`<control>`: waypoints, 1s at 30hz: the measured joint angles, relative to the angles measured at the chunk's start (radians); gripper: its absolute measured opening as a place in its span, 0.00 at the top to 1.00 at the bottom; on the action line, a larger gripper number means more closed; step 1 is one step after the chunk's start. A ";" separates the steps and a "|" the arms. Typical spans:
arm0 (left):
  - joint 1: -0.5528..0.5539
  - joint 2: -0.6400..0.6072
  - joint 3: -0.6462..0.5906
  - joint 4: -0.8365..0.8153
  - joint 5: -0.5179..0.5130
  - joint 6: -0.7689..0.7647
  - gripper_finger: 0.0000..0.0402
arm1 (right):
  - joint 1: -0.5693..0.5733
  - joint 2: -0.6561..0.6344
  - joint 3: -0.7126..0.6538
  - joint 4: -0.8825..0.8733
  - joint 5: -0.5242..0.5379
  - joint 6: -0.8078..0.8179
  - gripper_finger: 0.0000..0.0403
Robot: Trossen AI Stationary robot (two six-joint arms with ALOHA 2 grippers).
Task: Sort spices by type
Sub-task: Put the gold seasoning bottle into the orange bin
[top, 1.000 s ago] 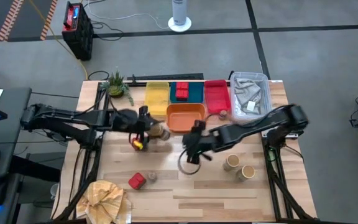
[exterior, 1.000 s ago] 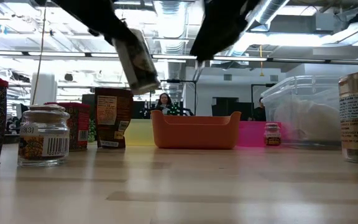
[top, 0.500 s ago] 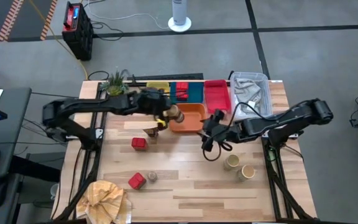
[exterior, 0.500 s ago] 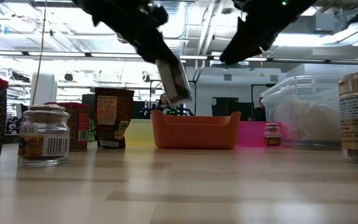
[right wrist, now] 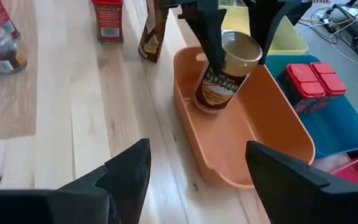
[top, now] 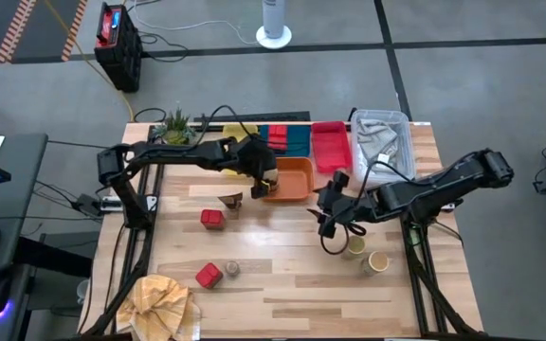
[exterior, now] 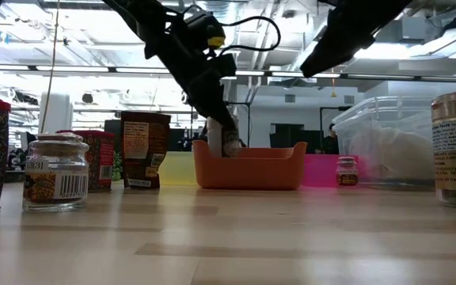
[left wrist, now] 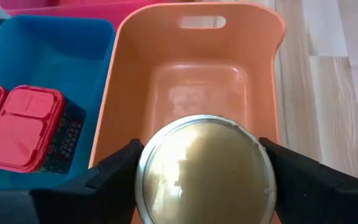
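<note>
Two arms reach over the wooden table (top: pixel 282 284) in the high view. The left gripper (top: pixel 265 178) sits at the near-left corner of the orange tray (top: pixel 297 175), clamped on a round jar (top: pixel 269 180) whose base dips into the tray. The right gripper (top: pixel 330 210) hovers over bare wood just right of that tray, fingers spread, nothing between them. Two more round jars (top: pixel 354 248) stand near the right edge (one slightly nearer the front than the other). A dark brown piece (top: pixel 230 200) and a red tin (top: pixel 212 218) stand left of the orange tray; another red tin (top: pixel 208 276) and a small shaker (top: pixel 230 269) lie nearer the front, by the tan cloth (top: pixel 164 301). Red tins (top: pixel 277 139) fill part of the blue tray (top: pixel 297 140), between the yellow tray (top: pixel 240 133) and the red tray (top: pixel 330 147).

Low view: the held jar (exterior: pixel 229 141) hangs tilted, its lower end behind the orange tray's wall (exterior: pixel 249 166). A glass shaker (exterior: pixel 55 172) and the brown piece (exterior: pixel 143 150) stand to the left.

Left wrist view: both dark fingers (left wrist: pixel 114 171) press the jar's pale round top (left wrist: pixel 205 171) from either side, above the orange tray's floor (left wrist: pixel 197 93). Red tins (left wrist: pixel 17 127) sit in the blue tray alongside.

Right wrist view: the right arm's own fingers (right wrist: pixel 126 168) stand wide apart, and beyond them the jar (right wrist: pixel 225 74) leans in the other gripper's grasp, its base in the orange tray (right wrist: pixel 253 137).
</note>
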 joint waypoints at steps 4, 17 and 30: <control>-0.001 -0.006 0.000 0.000 0.000 -0.001 0.28 | 0.002 -0.004 0.000 -0.042 -0.017 0.018 0.26; -0.002 -0.028 0.000 0.018 0.000 0.006 0.20 | -0.006 -0.003 0.081 -0.209 -0.038 0.109 0.24; -0.076 -0.428 -0.167 0.033 0.000 -0.007 0.20 | 0.043 0.095 0.196 -0.597 -0.365 0.556 0.24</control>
